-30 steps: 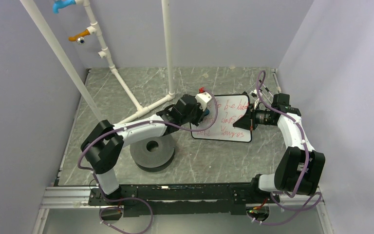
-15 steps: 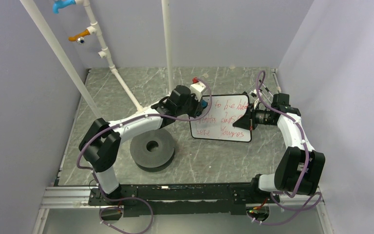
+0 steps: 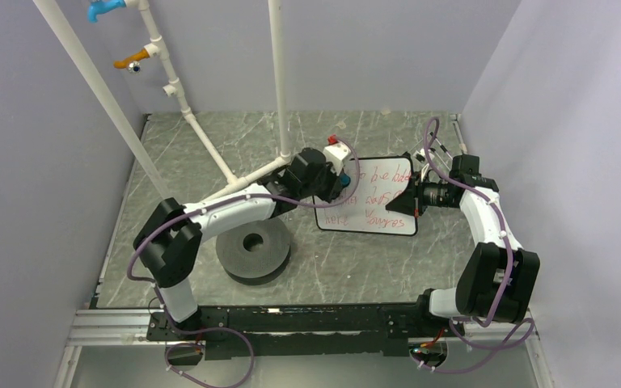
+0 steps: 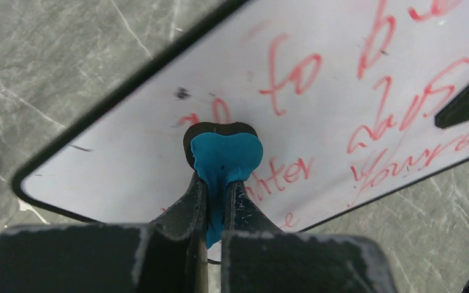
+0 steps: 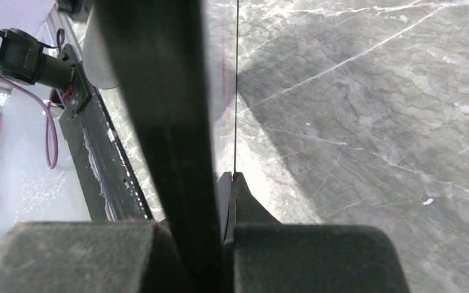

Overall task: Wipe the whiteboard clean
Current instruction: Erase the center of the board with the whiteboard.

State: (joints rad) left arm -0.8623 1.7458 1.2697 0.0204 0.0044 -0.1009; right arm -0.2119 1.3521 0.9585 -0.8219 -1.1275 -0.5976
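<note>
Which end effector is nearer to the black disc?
Left. The left end effector is over the whiteboard's left side, beyond the black disc; the right end effector grips the whiteboard's right edge, farther away.

the whiteboard (image 3: 372,212) is smooth white with a thin black rim. the table (image 3: 356,267) looks like matt grey stone, veined white. the eraser (image 4: 226,155) looks soft, matt blue. the left gripper (image 4: 215,192) is scuffed matt black plastic. at 6 o'clock runs a dull metal rail (image 3: 105,327); at 11, glossy white plastic pipes (image 3: 175,89).
</note>
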